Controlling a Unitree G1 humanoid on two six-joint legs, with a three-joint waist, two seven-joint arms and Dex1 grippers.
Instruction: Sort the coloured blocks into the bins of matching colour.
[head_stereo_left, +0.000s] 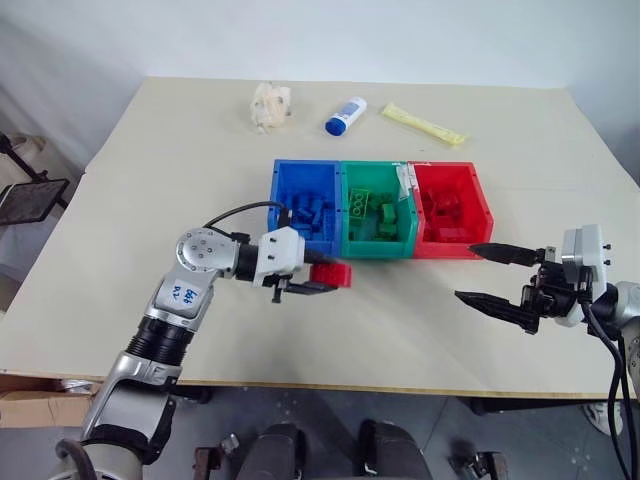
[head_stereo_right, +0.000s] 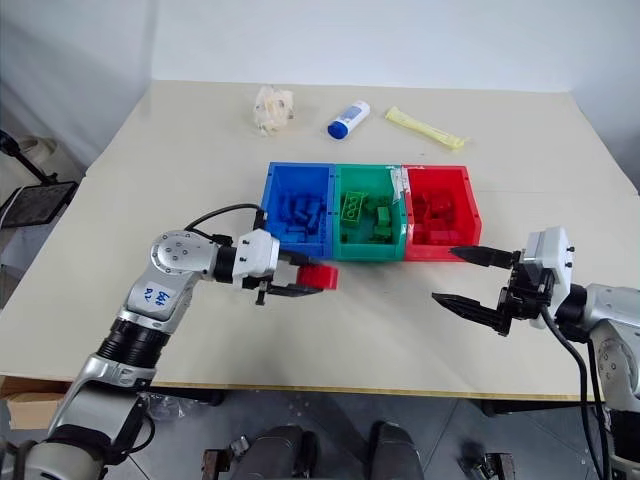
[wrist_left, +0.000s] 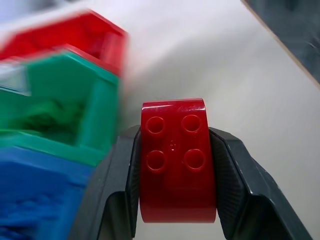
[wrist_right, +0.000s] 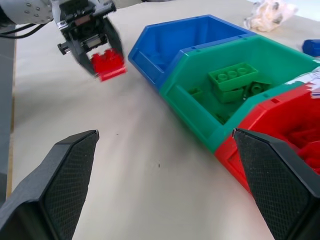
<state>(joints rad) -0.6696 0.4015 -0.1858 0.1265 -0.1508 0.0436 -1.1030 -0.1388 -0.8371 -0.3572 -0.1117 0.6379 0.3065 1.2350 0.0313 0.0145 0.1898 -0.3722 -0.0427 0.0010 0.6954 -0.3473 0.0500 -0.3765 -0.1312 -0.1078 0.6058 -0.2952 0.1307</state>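
Left tool (head_stereo_left: 318, 277) clamped tight on 1 red block (head_stereo_left: 333, 273), fingers on its 2 opposite flat sides, studs facing the wrist camera. Block held just above the surface (head_stereo_left: 120, 200), in front of the seam between blue bin (head_stereo_left: 303, 211) and green bin (head_stereo_left: 377, 213), near their front walls, not touching. Red bin (head_stereo_left: 450, 210) is at the far end of the row, past the green bin, so the block is not yet over its target.

Right tool (head_stereo_left: 497, 275) wide open, empty, hovering off the front corner of the red bin.

Handling judgement: block looks like hard, stiff plastic, light, glossy so a bit slippery; side-wall grip is the sensible hold, studs and top left free. Not fragile, should survive a short drop into the bin.

All 3 bins already hold matching blocks. White bottle (head_stereo_left: 346, 115), yellow packet (head_stereo_left: 423, 124) and a crumpled wrapper (head_stereo_left: 271, 105) lie well behind the bins.
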